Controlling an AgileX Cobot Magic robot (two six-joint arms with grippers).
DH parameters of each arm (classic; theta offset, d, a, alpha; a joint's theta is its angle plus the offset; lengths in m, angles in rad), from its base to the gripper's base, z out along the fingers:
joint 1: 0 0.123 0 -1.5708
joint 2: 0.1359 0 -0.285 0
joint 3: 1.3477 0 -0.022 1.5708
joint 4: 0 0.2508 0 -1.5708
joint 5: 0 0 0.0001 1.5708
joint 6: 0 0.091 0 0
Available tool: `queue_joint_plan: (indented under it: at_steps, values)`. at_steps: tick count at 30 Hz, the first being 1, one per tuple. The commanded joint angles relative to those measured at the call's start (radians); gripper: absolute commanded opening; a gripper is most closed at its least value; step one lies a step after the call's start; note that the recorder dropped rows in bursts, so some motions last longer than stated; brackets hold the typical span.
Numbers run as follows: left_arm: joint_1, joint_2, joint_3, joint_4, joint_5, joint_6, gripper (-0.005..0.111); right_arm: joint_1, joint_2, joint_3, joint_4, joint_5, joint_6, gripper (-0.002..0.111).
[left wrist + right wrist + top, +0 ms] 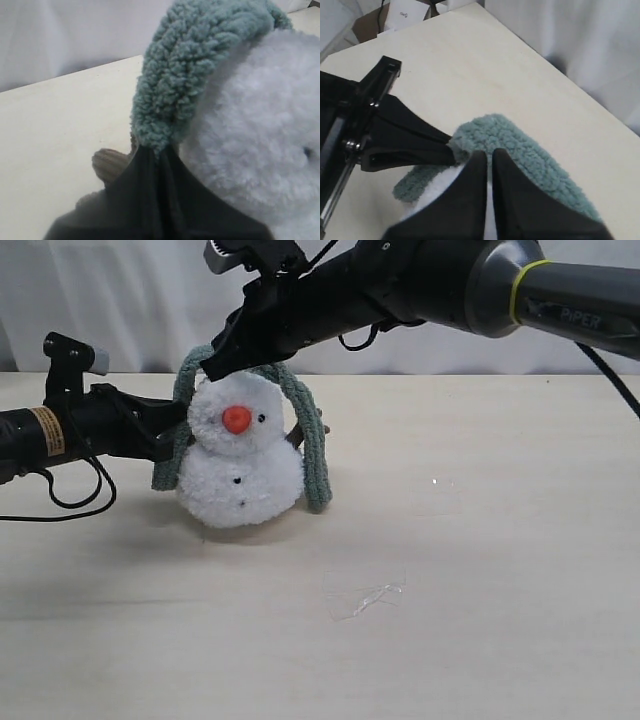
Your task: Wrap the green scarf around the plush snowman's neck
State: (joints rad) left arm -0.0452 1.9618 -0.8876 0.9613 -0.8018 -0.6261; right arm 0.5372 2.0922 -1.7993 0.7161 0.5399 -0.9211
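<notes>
While the plush snowman (240, 475) sat upright on the pale table (480, 540), the green scarf (318, 455) lay over the top of its head like a hoop, with one end hanging down each side. The left gripper (155, 152) had its fingers pinched tight on the scarf beside the snowman's head. The right gripper (489, 155) was squeezed closed too, its tips against the scarf up top. I could not tell if it held any.

We see a pale wooden tabletop (480, 540) before a white draped curtain (130, 300); a cardboard box (367, 25) sits beyond its edge.
</notes>
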Motion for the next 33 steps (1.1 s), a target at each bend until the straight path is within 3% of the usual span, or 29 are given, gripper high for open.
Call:
queue_joint_plan:
  at_steps: [1, 13, 24, 30, 33]
  values:
    - [-0.002, -0.001, -0.005, 0.021, -0.023, -0.007, 0.000, 0.037, 0.013, -0.002, 0.007, -0.003, -0.051, 0.004]
    - [-0.002, -0.001, -0.005, 0.086, -0.056, -0.048, 0.000, 0.045, 0.057, -0.002, 0.002, -0.168, -0.028, 0.004]
    - [-0.002, -0.037, -0.005, 0.294, -0.002, -0.277, 0.000, 0.045, 0.093, -0.002, 0.002, -0.228, -0.017, 0.004]
    - [-0.002, -0.054, -0.005, 0.513, 0.016, -0.556, 0.000, 0.041, 0.083, -0.002, 0.002, -0.230, -0.002, 0.004]
    - [-0.002, -0.054, -0.005, 0.518, 0.007, -0.566, 0.000, 0.041, 0.083, -0.002, 0.002, -0.228, 0.001, 0.004]
